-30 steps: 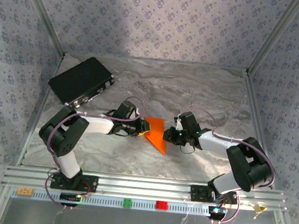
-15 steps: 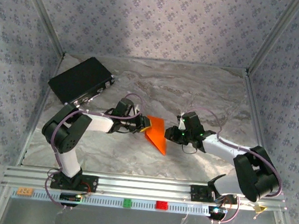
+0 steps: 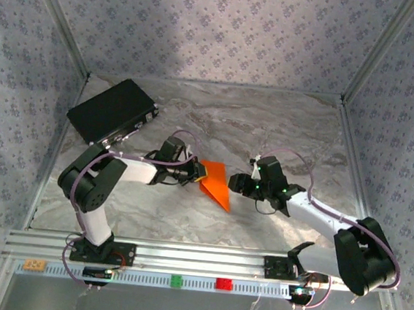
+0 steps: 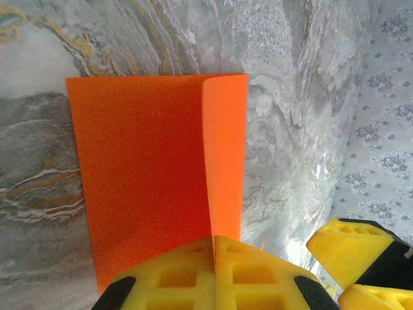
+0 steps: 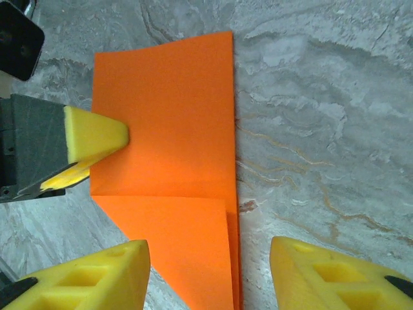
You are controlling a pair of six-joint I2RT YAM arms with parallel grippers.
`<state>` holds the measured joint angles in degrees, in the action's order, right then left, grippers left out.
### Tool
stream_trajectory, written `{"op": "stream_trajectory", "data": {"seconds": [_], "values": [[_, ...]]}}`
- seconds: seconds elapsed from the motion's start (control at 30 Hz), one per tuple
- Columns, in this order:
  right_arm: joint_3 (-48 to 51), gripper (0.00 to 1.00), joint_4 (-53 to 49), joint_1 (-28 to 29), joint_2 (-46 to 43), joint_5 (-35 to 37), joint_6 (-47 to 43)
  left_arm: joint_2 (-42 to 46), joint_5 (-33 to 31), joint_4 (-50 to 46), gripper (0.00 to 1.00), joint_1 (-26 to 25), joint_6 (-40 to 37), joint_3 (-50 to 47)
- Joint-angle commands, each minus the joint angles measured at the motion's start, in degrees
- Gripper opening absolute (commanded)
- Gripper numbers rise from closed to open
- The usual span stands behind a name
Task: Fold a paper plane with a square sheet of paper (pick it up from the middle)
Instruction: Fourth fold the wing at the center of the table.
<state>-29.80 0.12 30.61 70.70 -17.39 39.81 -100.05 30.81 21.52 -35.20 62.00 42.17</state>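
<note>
grey marbled tabletop (image 3: 268,124). top view: thin bright orange part-folded paper sheet (image 3: 215,184) lies mid-table. left wrist: left claw (image 4: 213,245) clenched on its edge. right wrist: right claw (image 5: 206,261) released, straddling it. light, floppy, slippery; i'd pinch a folded edge.

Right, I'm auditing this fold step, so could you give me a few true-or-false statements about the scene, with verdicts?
1. The left tool is shut on an edge of the thin bright orange sheet of paper. True.
2. The right tool grips the sheet too. False: its jaws stand open, holding nothing.
3. The sheet lies unfolded. False: one flap is folded over.
4. The black rectangular case sits at the far left of the table, apart from the sheet. True.
5. The small red block lies on the sheet. False: it sits on the near metal rail.
</note>
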Motion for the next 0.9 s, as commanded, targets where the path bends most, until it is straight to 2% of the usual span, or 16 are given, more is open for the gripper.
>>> {"op": "stream_trajectory", "data": {"seconds": [0.0, 0.1, 0.2, 0.23, 0.3, 0.33, 0.43, 0.63, 0.73, 0.87], "values": [[0.4, 0.54, -1.1, 0.3, -1.5, 1.7, -2.0, 3.2, -3.1, -2.6, 0.03, 0.3, -1.5, -0.8], [0.7, 0.53, 0.1, 1.8, -2.0, 3.5, -3.3, 3.8, -3.4, -3.1, 0.04, 0.3, -1.5, -0.7], [1.3, 0.55, 1.4, 4.9, -3.0, 9.0, -7.9, 3.4, -2.5, -2.9, 0.07, 0.2, -1.5, -0.4], [1.4, 0.58, 1.7, 6.0, -3.2, 10.6, -9.0, 3.1, -1.9, -2.7, 0.09, 0.1, -1.5, -0.1], [2.0, 0.71, 3.0, 8.8, -3.4, 14.8, -12.0, 2.5, -0.8, -2.1, 0.13, 0.0, -1.3, 0.3], [2.3, 0.72, 3.8, 9.9, -3.4, 16.3, -13.5, 2.3, -0.4, -1.7, 0.14, 0.0, -1.2, 0.4], [2.8, 0.7, 4.7, 13.3, -3.5, 20.3, -18.9, 1.5, 0.8, -0.4, 0.15, -0.3, -0.4, 0.8], [4.5, 0.58, 9.8, 21.7, -1.9, 26.7, -31.2, 1.3, 1.2, 0.2, 0.15, -0.5, 0.0, 1.0], [4.5, 0.53, 11.0, 25.1, 1.0, 31.7, -33.9, 1.3, 1.3, 0.2, 0.15, -0.6, 0.1, 1.0], [4.0, 0.5, 14.1, 28.2, 5.1, 35.6, -35.3, 1.3, 1.2, -0.1, 0.14, -0.5, 0.0, 0.9]]}}
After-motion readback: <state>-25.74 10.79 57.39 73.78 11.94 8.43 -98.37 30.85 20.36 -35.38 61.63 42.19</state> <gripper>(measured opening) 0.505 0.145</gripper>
